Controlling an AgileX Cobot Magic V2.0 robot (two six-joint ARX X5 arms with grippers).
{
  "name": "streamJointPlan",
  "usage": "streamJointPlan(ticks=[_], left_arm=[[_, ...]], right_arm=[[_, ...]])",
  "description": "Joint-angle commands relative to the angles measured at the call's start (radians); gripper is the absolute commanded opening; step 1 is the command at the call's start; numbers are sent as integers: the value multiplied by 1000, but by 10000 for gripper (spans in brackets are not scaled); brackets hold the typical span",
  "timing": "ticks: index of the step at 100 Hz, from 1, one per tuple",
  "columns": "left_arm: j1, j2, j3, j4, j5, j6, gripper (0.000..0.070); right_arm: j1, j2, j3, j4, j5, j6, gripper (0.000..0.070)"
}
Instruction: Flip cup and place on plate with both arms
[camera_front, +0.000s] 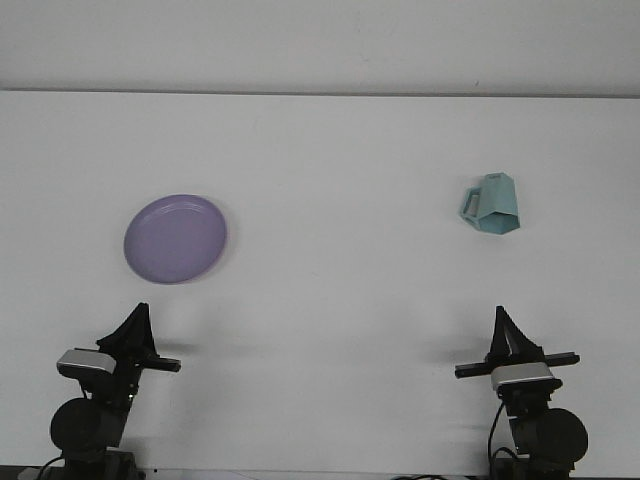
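A teal faceted cup rests on the white table at the right, well beyond my right gripper. Its wide end faces me, its narrow end points away, and its handle sticks out to the left. A round purple plate lies flat on the left side, just beyond my left gripper. My left gripper sits low at the front left, shut and empty, tips pointing toward the plate. At the front right my right gripper is likewise shut and holds nothing.
The table's far edge meets a pale wall at the back. A wide stretch of bare white tabletop separates the plate from the cup.
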Motion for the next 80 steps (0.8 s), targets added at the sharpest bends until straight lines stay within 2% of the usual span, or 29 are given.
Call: streamJointPlan(ticks=[1, 13, 19, 28, 42, 50, 72, 77, 80], left_arm=[[0, -1, -19, 11, -3, -50, 12], [0, -1, -19, 10, -3, -83, 12], [0, -1, -19, 10, -3, -83, 12], [0, -1, -19, 10, -3, -86, 12], [0, -1, -19, 10, -3, -104, 12], [0, -1, -19, 10, -3, -104, 12], [0, -1, -19, 10, -3, -104, 12], [0, -1, -19, 10, -3, -104, 12], [0, -1, -19, 10, -3, -104, 12]], right_arm=[[1, 0, -2, 14, -2, 101, 0], [1, 0, -2, 18, -1, 285, 0], [1, 0, -1, 29, 0, 339, 0], [1, 0, 22, 10, 41, 350, 0], [0, 36, 116, -83, 172, 347, 0], [0, 98, 179, -104, 225, 308, 0], [-2, 367, 296, -21, 347, 81, 4], [-7, 432, 296, 27, 347, 28, 44], [-13, 478, 296, 58, 343, -2, 121]])
